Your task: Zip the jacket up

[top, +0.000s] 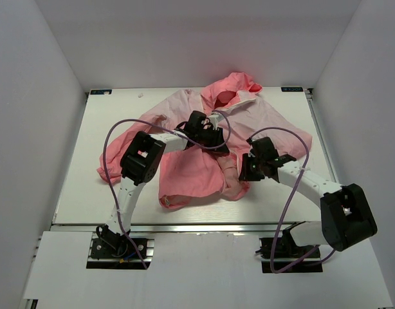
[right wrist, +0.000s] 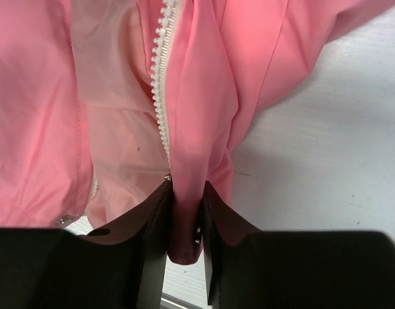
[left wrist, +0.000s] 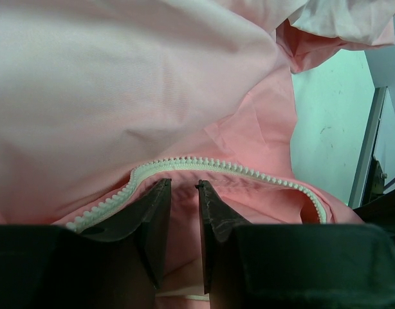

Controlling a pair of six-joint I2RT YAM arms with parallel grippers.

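A white table (top: 75, 193) fills the scene, walled in white on three sides. The jacket (top: 191, 174) lies crumpled across its middle and far part, with the hood (top: 233, 87) at the far edge and the paler pink cloth toward the far left.

The left arm (top: 143, 158) reaches over the jacket toward the far side, and its left gripper (top: 209, 136) sits on the cloth just below the hood. The right arm (top: 313, 187) bends in from the right, and its right gripper (top: 244, 170) meets the jacket's near right edge.

In the left wrist view, the left gripper (left wrist: 183, 185) has its fingers (left wrist: 156, 209) narrowly apart, tips just beside a curved run of the white zipper (left wrist: 204, 162). Pink cloth shows in the gap, but whether it is pinched cannot be told.

In the right wrist view, the right gripper (right wrist: 186, 187) pinches a fold of coral cloth between its fingers (right wrist: 217, 219), just right of the zipper (right wrist: 160, 84) teeth.
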